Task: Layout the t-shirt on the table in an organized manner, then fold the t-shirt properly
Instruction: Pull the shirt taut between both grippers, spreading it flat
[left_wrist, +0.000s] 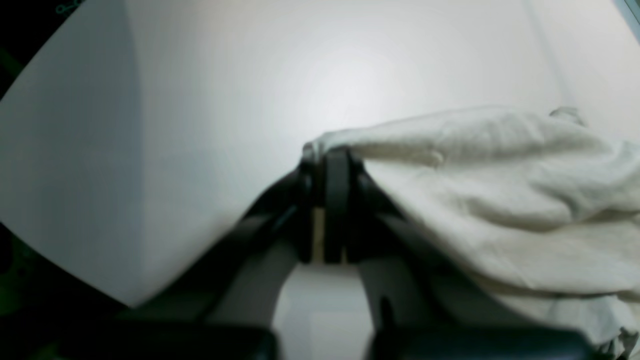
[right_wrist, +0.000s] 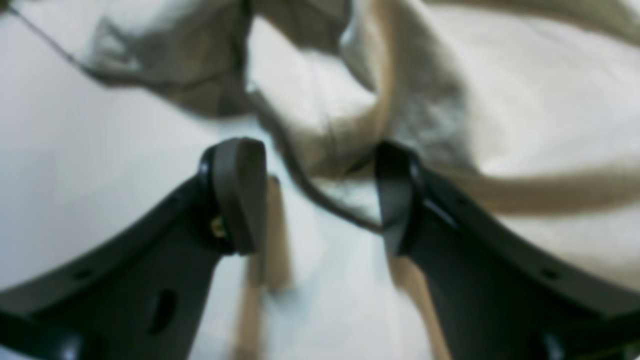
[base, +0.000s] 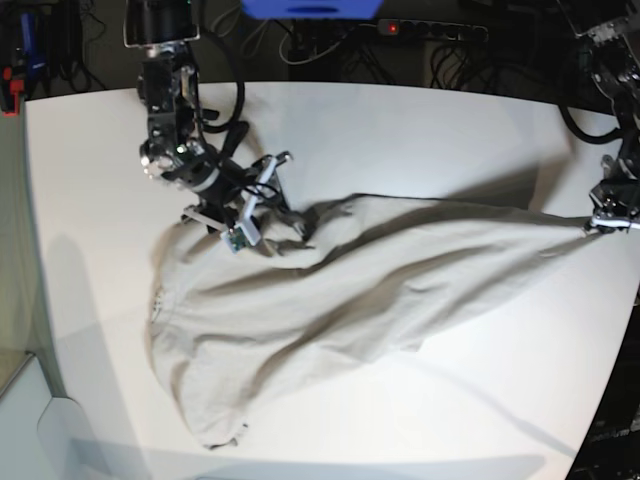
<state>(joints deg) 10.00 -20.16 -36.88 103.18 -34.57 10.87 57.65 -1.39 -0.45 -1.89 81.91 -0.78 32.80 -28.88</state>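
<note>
The light grey-beige t-shirt (base: 330, 300) lies crumpled and stretched across the white table (base: 400, 130). My left gripper (base: 592, 224) is at the table's right edge, shut on a corner of the shirt and pulling it taut. In the left wrist view the gripper (left_wrist: 330, 155) pinches the shirt's edge and the cloth (left_wrist: 500, 200) drapes to the right. My right gripper (base: 290, 218) is at the shirt's upper left part. In the right wrist view it (right_wrist: 317, 195) is open, with a fold of the shirt (right_wrist: 525, 100) reaching between its fingertips (right_wrist: 240, 190).
A power strip (base: 430, 30), cables and a blue object (base: 310, 8) lie behind the table's far edge. The table's right edge runs close to my left gripper. A table corner (left_wrist: 130, 305) shows in the left wrist view.
</note>
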